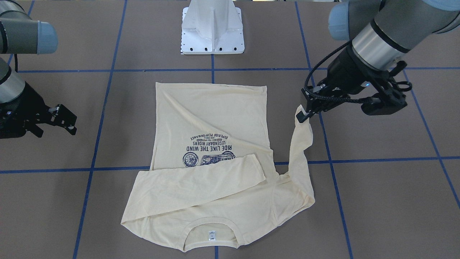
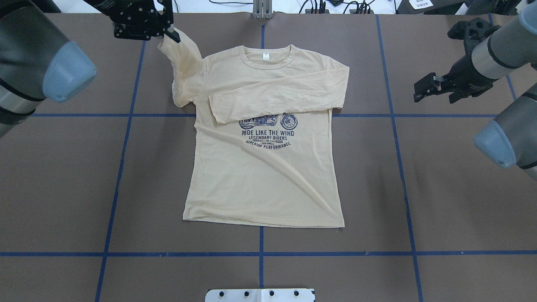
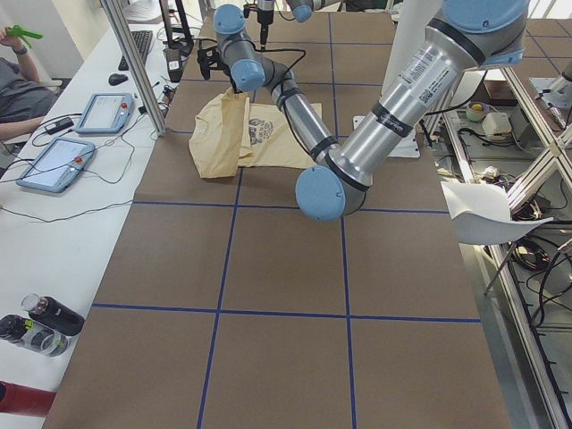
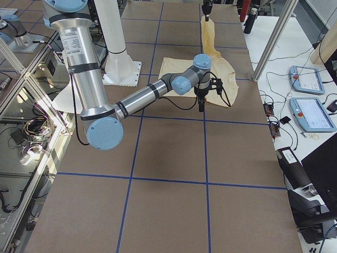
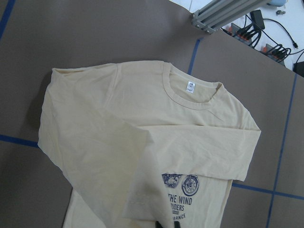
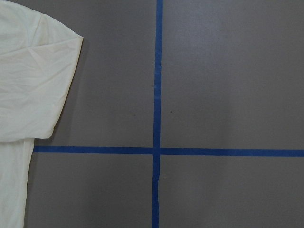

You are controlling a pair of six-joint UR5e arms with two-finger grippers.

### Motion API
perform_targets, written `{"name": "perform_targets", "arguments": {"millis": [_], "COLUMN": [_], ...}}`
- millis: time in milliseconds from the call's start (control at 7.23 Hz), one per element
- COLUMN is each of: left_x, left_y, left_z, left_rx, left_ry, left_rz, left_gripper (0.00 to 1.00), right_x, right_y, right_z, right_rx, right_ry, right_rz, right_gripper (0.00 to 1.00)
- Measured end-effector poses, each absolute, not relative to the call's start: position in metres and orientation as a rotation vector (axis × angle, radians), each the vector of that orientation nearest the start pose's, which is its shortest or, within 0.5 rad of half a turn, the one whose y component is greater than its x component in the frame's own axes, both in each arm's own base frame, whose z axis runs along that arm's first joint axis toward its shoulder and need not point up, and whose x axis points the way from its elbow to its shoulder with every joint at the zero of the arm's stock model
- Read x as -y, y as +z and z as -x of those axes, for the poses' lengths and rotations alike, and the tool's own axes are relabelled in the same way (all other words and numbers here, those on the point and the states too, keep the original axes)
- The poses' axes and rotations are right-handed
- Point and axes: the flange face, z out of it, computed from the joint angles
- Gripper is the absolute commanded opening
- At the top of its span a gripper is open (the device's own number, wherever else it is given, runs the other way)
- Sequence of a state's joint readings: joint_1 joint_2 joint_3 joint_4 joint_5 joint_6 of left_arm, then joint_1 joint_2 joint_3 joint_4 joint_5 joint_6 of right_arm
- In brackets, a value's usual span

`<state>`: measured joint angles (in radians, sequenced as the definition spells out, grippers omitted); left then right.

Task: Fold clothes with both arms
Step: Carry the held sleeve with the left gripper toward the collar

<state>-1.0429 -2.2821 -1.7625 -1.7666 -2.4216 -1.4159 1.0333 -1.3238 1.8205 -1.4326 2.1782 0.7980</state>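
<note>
Left jaws clamp one sleeve of one T-shirt; right jaws spread apart.

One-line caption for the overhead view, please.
Left hand holds one sleeve of the cream shirt up, the other sleeve already folded across the chest; right hand hovers open beside it.
</note>
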Motion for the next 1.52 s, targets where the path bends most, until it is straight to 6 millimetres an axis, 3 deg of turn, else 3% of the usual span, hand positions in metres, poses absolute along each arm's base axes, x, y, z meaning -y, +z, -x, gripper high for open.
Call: {"name": "perform_targets", "arguments": {"millis": [277, 553, 968, 1244, 1521], "left_x": [0.557, 0.550, 0.555, 0.568, 0.575], "left_y": [0.086, 0.067, 0.062, 0.067, 0.058], "left_z": [-0.277, -0.292, -0.322, -0.354, -0.387], "left_rx": [-1.309, -1.325, -1.338, -1.359, -1.368], "left_ry": [-0.294, -0.298, -0.324, -0.371, -0.398], "left_rz": [0.098, 0.131, 0.177, 0.180, 0.188], "left_gripper": [0.00, 0.00, 0.00, 0.00, 0.00], "right_x": [0.537, 0.539, 0.540, 0.542, 0.543], "right_y": [0.399, 0.405, 0.409, 0.411, 0.412], "right_z": [0.231, 0.232, 0.232, 0.232, 0.232], "right_rx": [0.836, 0.831, 0.826, 0.823, 0.822], "right_ry": [0.054, 0.057, 0.060, 0.063, 0.064], "right_rz": [-0.114, -0.104, -0.099, -0.097, -0.096], "right_gripper": [1.00, 1.00, 1.00, 1.00, 1.00]}}
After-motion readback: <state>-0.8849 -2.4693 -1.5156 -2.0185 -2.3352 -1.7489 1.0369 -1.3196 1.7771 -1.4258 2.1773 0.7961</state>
